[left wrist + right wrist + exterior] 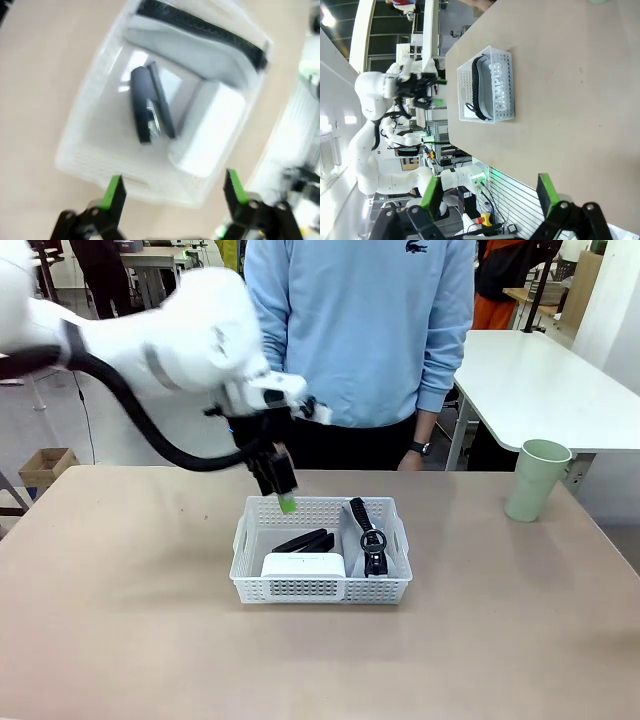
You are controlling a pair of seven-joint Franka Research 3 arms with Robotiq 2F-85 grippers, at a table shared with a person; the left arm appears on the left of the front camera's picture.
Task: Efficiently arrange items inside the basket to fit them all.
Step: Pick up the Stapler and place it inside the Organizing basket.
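The white basket [320, 590] sits mid-table. Inside it lie a black stapler [305, 540], a small white box [303, 565] against the front wall, and a grey pouch [350, 532] with black trim standing along the right side. The pale green cup [537, 480] stands on the table far to the right, outside the basket. My left gripper [285, 502] hangs over the basket's far left rim, open and holding nothing. Its wrist view looks down on the basket [95, 160], the stapler [147, 105], the box [210, 127] and the pouch [200, 40], past the gripper [174, 187]. My right gripper [488, 192] is open, far from the basket [502, 85].
A person in a light blue sweater [360, 330] stands at the far edge, arms down. A white table [540, 380] stands behind on the right. Bare tabletop lies all around the basket.
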